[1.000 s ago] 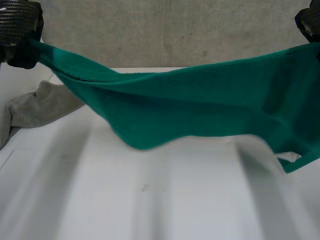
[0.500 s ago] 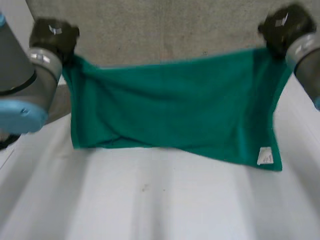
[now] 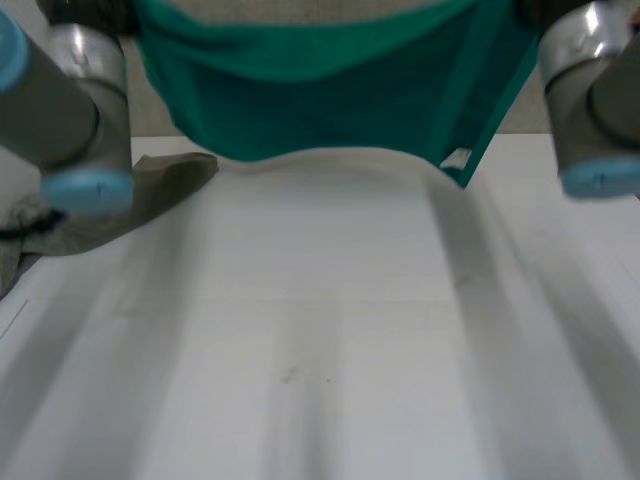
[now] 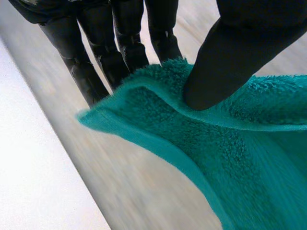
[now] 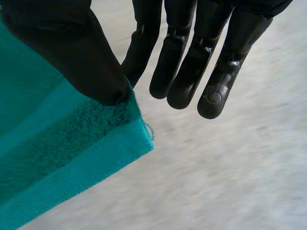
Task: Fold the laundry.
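One towel (image 3: 330, 100) — left hand (image 4: 230, 62), right hand (image 5: 72, 48)

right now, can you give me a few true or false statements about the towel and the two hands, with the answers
1. The left hand pinches the green towel between thumb and fingers. True.
2. The right hand holds the grey cloth. False: its thumb pinches a corner of the green towel, and the grey cloth lies on the table by the left arm.
3. The green towel lies folded flat on the table. False: it is held up by both hands.
4. A white label shows at the towel's lower corner on the right hand's side. True.
5. The grey cloth is green-striped. False: it is plain grey.
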